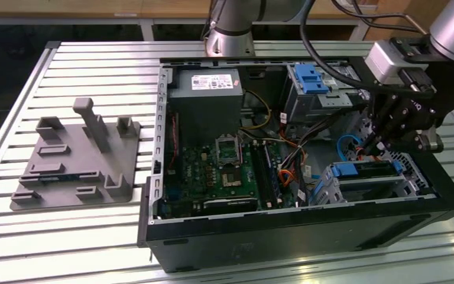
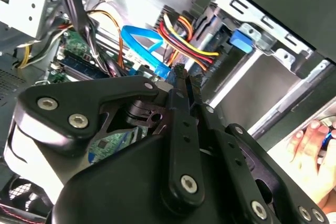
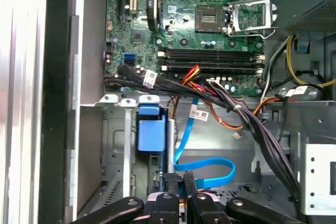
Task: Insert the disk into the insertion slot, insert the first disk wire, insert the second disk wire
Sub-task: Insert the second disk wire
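Disk (image 1: 366, 171) is already seated in the insertion slot (image 1: 404, 188), just below the claw (image 1: 370, 149); a wire step is judged in hand. Claw fingers are drawn nearly together, apparently pinched on the blue flat cable (image 3: 210, 169) (its connector end is hidden). The next move calls for fine alignment of the plug with the disk's rear port. The disk's blue bracket (image 3: 148, 132) is seen just ahead of the fingertips.

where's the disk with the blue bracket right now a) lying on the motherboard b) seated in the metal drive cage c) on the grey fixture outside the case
b: the disk with its blue bracket sits inside the insertion slot, close beside the gripper.
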`<state>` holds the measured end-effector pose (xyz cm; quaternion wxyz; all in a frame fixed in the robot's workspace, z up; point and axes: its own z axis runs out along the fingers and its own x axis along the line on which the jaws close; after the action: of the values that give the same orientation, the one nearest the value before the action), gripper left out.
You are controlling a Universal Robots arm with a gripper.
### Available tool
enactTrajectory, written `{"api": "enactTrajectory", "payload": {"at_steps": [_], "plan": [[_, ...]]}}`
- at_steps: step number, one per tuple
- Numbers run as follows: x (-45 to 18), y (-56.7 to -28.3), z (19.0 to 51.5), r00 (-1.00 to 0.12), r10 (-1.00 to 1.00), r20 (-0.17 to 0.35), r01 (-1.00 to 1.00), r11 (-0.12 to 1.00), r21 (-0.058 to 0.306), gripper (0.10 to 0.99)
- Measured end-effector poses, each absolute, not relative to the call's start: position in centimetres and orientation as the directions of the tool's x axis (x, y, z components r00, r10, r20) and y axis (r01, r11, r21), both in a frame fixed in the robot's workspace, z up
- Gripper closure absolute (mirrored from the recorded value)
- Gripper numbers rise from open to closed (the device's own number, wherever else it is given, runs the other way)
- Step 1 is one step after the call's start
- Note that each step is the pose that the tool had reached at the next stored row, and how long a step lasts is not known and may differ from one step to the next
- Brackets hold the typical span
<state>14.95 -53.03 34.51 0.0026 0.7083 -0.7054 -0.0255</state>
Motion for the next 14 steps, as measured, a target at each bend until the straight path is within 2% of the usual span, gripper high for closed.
{"api": "enactTrajectory", "payload": {"at_steps": [14], "plan": [[15.04,-53.98,34.17,-0.004,-0.999,-0.033,-0.999,0.003,0.040,0.925]]}}
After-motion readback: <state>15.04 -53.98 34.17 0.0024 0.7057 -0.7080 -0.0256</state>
